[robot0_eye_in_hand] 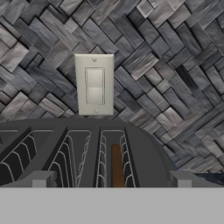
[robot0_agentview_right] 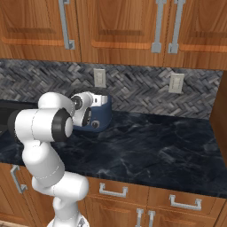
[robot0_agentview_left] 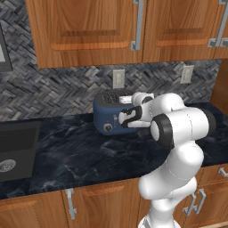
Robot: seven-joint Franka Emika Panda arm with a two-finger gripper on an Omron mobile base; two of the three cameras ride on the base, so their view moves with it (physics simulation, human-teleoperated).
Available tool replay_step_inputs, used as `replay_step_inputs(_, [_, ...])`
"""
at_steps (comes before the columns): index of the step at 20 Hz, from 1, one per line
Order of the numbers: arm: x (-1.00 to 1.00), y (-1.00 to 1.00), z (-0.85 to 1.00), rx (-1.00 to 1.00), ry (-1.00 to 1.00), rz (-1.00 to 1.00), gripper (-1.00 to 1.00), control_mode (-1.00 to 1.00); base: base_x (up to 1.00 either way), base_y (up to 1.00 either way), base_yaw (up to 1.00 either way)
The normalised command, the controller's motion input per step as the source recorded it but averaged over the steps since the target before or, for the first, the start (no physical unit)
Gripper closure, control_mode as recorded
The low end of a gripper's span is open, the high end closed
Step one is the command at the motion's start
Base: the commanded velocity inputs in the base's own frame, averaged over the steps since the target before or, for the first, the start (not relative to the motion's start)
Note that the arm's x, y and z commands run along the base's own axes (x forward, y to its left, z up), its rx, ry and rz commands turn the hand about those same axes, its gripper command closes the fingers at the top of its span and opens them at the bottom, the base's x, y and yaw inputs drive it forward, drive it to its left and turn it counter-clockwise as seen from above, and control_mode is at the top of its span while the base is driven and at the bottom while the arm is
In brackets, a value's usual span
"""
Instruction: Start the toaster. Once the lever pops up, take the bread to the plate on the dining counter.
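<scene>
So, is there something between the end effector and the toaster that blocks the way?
Nothing visible blocks it. The open end effector hangs just above the toaster, and the hand view looks straight onto its black slotted top, with the bread standing in one slot and the wall switch behind.

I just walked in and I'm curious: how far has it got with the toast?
Early days. Done: the arm has reached the toaster on the black counter. In hand: the open, empty gripper hangs over the toaster's slotted top, where the bread sits edge-on down in a slot. I cannot see the levers' position. Left: starting the toaster, waiting for the pop, then carrying the slice to the plate.
</scene>
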Motion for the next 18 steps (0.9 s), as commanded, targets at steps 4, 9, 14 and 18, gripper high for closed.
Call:
replay_step_inputs(4, [0.0,0.0,0.0,0.0,0.0,0.0,-1.0,-1.0,0.0,0.0,0.0])
replay_step_inputs(9, [0.0,0.0,0.0,0.0,0.0,0.0,-1.0,-1.0,0.0,0.0,0.0])
replay_step_inputs(14, [0.0,0.0,0.0,0.0,0.0,0.0,-1.0,-1.0,0.0,0.0,0.0])
replay_step_inputs(18, [0.0,0.0,0.0,0.0,0.0,0.0,-1.0,-1.0,0.0,0.0,0.0])
